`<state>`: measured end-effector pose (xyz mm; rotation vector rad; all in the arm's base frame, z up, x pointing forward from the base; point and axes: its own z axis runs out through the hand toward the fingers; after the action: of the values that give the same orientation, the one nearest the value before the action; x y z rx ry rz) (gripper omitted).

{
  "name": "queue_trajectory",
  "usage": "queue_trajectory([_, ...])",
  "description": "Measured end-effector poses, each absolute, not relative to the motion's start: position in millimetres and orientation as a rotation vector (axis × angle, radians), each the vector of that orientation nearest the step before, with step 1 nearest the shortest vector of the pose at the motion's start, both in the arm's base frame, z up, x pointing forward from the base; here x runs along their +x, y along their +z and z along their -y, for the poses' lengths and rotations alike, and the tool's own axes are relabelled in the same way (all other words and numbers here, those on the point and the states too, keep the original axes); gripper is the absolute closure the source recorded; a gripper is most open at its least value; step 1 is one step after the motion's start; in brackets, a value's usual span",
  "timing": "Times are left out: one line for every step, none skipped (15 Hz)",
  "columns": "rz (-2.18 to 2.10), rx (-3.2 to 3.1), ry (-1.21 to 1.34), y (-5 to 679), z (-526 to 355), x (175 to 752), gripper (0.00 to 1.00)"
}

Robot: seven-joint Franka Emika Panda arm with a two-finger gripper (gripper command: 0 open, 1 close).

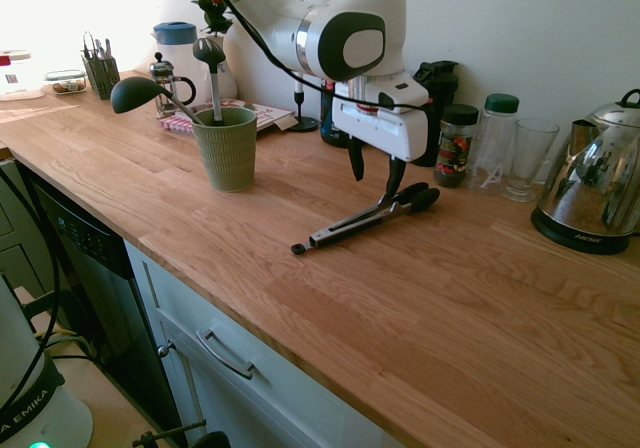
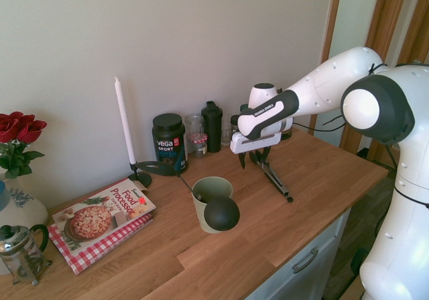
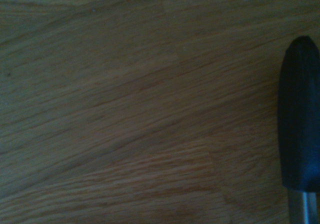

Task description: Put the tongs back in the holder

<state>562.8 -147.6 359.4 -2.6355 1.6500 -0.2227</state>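
The silver tongs (image 1: 360, 224) lie flat on the wooden counter, black tips (image 1: 418, 198) toward the wall and the small end knob toward the counter's front edge. My gripper (image 1: 376, 173) hangs open just above their tip end, nothing between its fingers (image 1: 357, 158). From the other side the gripper (image 2: 255, 159) stands over the tongs (image 2: 276, 179). One black tip (image 3: 299, 119) fills the wrist view's edge. The sage-green ribbed holder (image 1: 226, 148) stands apart to the side, holding a black ladle (image 1: 137, 93) and a grey spoon (image 1: 210, 53).
A steel kettle (image 1: 590, 193), a glass (image 1: 525, 158) and jars (image 1: 457, 143) line the wall beside the tongs. A cookbook (image 2: 100, 216), white candle (image 2: 124, 122), dark tub (image 2: 169, 142) and French press (image 1: 170, 83) sit beyond the holder (image 2: 211, 203).
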Motion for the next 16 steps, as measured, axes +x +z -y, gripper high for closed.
queue_trajectory([-1.651,-2.637,-0.223,356.1,147.9,563.7,1.0])
queue_trajectory([-1.652,-2.639,-0.222,352.3,148.1,564.5,1.0])
queue_trajectory([-1.652,-2.639,-0.225,348.1,148.2,565.8,1.0])
queue_trajectory([-1.651,-2.638,-0.231,343.9,148.2,567.4,1.0])
queue_trajectory([-1.653,-2.636,-0.235,340.4,149.0,568.9,1.0])
queue_trajectory([-1.656,-2.635,-0.234,337.6,150.1,570.1,1.0])
queue_trajectory([-1.659,-2.633,-0.233,336.7,151.8,571.1,1.0])
queue_trajectory([-1.661,-2.629,-0.234,336.8,153.1,571.8,1.0])
queue_trajectory([-1.664,-2.627,-0.235,336.7,154.4,572.0,1.0])
queue_trajectory([-1.666,-2.626,-0.237,336.6,155.4,572.0,1.0])
queue_trajectory([-1.666,-2.625,-0.239,336.6,155.8,572.1,1.0])
queue_trajectory([-1.667,-2.624,-0.241,336.6,156.2,572.1,1.0])
queue_trajectory([-1.667,-2.624,-0.243,336.6,156.4,572.2,1.0])
queue_trajectory([-1.666,-2.624,-0.243,336.5,156.3,572.3,1.0])
queue_trajectory([-1.667,-2.624,-0.243,336.5,156.5,572.2,1.0])
queue_trajectory([-1.667,-2.624,-0.243,336.5,156.9,572.1,1.0])
